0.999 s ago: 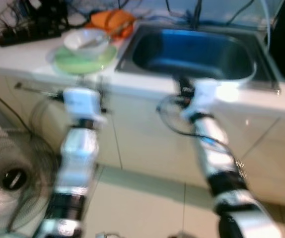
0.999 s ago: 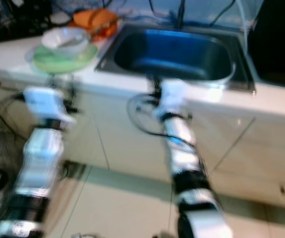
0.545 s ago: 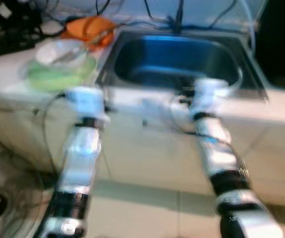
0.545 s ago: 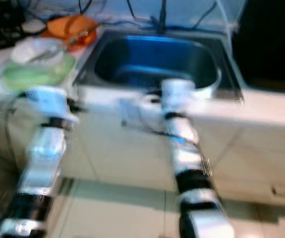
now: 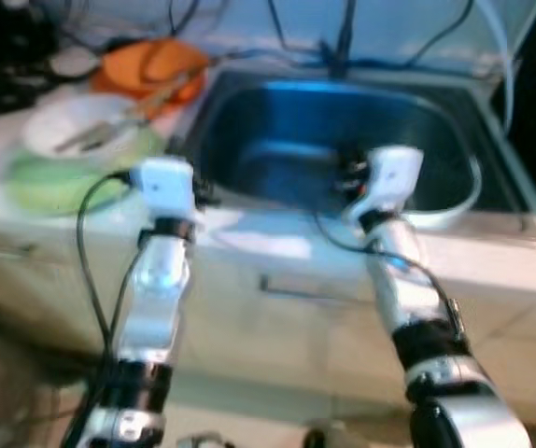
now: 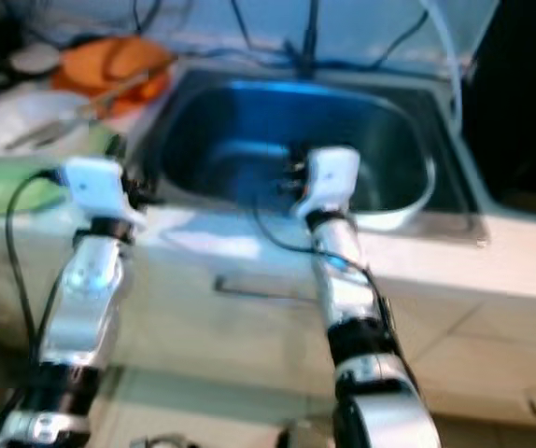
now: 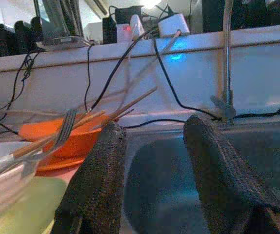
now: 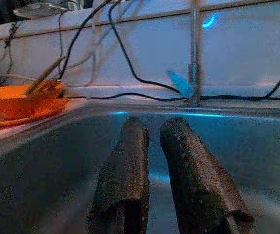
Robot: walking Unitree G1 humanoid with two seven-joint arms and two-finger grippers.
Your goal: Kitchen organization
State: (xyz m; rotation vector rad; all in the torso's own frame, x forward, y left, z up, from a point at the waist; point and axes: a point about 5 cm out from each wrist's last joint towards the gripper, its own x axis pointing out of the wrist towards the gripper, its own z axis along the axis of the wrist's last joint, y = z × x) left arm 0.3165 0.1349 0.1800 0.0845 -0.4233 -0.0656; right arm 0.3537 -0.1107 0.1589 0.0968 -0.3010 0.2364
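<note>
Now left gripper [image 7: 152,161] hovering open at steel sink [image 5: 249,103] edge; right gripper [image 8: 152,161] nearly closed, empty, over basin; orange bowl [image 5: 142,65] at 10 o'clock.

An orange bowl [image 7: 57,139], a white bowl [image 5: 77,131] on a green plate [image 5: 58,177] and a blue-lit steel sink [image 5: 343,140] line the white counter [image 5: 268,238], crossed by black cables [image 7: 169,83].
</note>
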